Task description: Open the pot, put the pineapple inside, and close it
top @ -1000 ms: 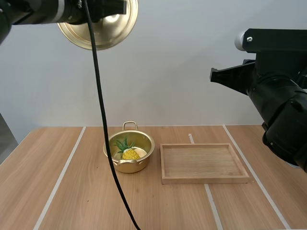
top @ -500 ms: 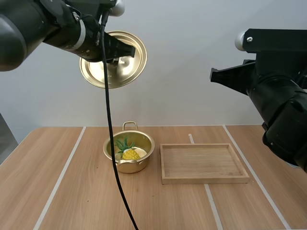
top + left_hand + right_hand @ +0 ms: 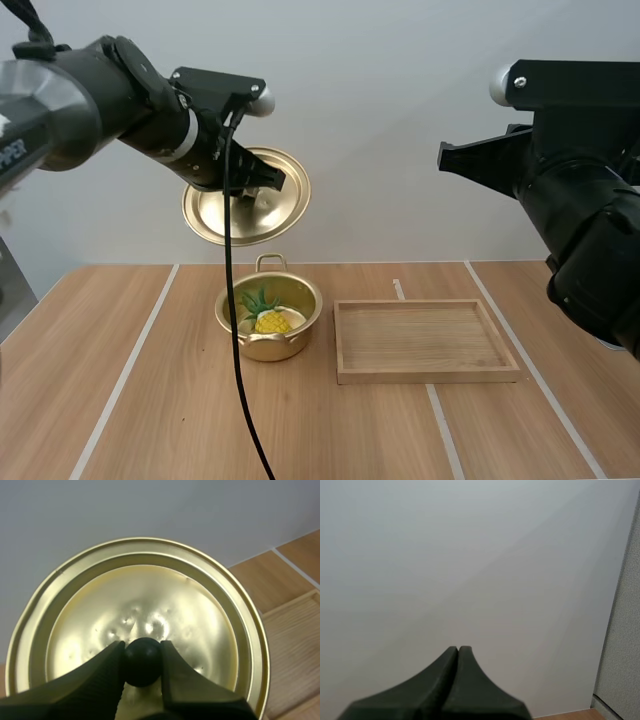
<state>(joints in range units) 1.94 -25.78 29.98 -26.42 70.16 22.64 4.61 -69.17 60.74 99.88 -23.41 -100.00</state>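
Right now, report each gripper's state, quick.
Left gripper: shut on the lid.
Right gripper: shut, holding nothing.

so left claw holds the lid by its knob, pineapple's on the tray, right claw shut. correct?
No: the pineapple lies in the pot, not on the tray; the high view shows it. The left claw does hold the lid by its knob; the right claw is shut.

Light wooden table [image 3: 170,400], marked by pale strips [image 3: 128,370] running front to back. Standing directly on it: a gold pot [image 3: 270,348] left of centre and a shallow wooden tray [image 3: 425,376] just beside, to the right, seemingly not touching.
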